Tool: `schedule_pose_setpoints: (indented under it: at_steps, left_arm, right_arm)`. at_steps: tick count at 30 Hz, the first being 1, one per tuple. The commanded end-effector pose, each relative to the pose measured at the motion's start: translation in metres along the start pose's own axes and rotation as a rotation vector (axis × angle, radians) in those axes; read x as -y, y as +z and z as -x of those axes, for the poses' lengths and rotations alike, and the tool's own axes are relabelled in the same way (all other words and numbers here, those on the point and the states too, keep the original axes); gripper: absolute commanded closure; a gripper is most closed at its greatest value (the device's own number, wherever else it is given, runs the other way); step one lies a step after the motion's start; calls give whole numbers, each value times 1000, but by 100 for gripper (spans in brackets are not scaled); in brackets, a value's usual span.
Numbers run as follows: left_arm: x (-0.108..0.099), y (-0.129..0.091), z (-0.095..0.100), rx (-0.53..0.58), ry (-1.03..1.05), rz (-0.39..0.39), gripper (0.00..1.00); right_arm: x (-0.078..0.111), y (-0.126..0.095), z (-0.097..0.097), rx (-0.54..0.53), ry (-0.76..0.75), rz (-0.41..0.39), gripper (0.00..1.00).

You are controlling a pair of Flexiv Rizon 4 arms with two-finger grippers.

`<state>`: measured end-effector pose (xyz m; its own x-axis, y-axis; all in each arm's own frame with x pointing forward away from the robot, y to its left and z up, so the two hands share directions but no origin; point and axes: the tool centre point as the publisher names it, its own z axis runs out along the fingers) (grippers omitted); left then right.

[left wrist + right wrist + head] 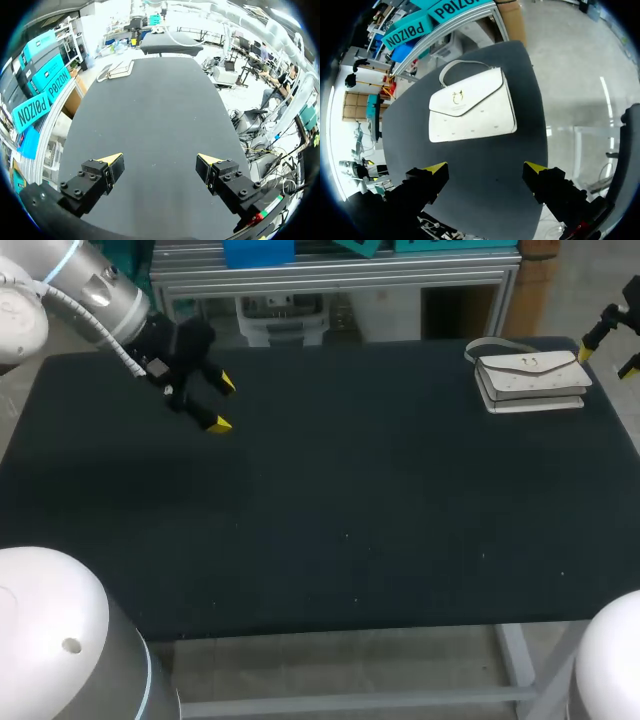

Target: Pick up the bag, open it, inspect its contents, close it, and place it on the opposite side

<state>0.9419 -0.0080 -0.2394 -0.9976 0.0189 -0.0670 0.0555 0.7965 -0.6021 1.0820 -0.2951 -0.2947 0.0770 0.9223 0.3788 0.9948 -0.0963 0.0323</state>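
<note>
— White handbag [530, 380]: location, please.

— I log it at the far right corner of the black table top [350, 520]. It lies flat with the flap closed and facing up. A gold-coloured clasp [456, 96] sits on the flap. The carry strap [464, 61] arcs out from the handbag's far edge and rests on the table top.

— State of the right gripper?

— My right gripper [485, 168] hangs at the table's right edge, near the handbag. Its fingers stand wide apart with nothing held between them. From its own wrist camera the handbag lies ahead of the yellow tips, apart from both. In the head view those tips and the black fingers show, just beside the handbag's right end.

— And the left?

— My left gripper [223, 404] is over the far left part of the table top, well apart from the handbag. Its fingers are likewise spread wide and grip nothing; only table top shows between them. From the left wrist camera the handbag [116, 71] appears small, at the far end of the table ahead of the fingers.

— Any contact to record?

— Neither gripper touches the handbag or its strap. Whether the clasp is latched, I cannot tell from these views.
</note>
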Motion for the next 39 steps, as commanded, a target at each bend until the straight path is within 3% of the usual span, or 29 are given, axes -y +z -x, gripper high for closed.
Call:
schedule_pose_setpoints:
  at_steps: [1,17,29,31,34,37,39]
  left_arm:
    - [-2,10,9,8,2,-94,0]
    - [-16,44,29,86,-103,-6,0]
    - [-19,48,30,73,-110,-8,0]
    - [-19,48,30,73,-110,-8,0]
    - [-19,48,30,73,-110,-8,0]
    - [-19,48,30,73,-110,-8,0]
    - [-19,48,30,73,-110,-8,0]
  right_arm:
    - [-6,7,8,-15,2,10,0]
    - [-27,48,27,-69,16,31,0]
    - [-57,67,37,-157,51,44,0]
    - [-61,68,35,-156,50,45,11]
    - [-68,71,32,-163,47,44,17]
    - [-73,73,29,-168,45,44,34]
    - [-77,74,28,-169,43,44,34]
